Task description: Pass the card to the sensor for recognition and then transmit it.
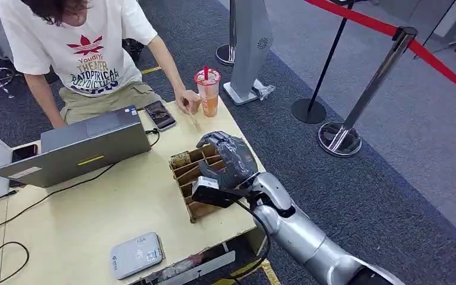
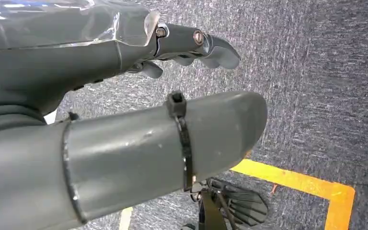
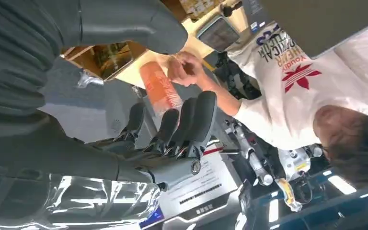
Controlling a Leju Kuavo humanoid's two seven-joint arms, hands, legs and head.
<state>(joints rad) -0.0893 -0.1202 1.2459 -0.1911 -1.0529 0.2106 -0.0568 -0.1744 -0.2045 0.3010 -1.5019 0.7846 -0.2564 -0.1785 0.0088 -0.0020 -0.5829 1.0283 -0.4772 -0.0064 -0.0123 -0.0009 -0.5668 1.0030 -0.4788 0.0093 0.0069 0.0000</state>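
Here the right hand (image 1: 228, 159) hovers over the cardboard rack (image 1: 191, 178) on the desk (image 1: 77, 219), fingers (image 3: 191, 120) spread, holding nothing; the left hand (image 2: 124, 120) hangs loosely spread.

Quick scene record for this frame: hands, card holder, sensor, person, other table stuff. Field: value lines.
right hand: over the cardboard rack, fingers spread, no card visible in it
left hand: hanging over grey carpet, holds nothing
rack: slotted, near the table's right edge
sensor: white flat box at the table's near edge
person: seated across the table, hand by the orange cup
laptop: open, on the left of the rack
phone: between laptop and cup
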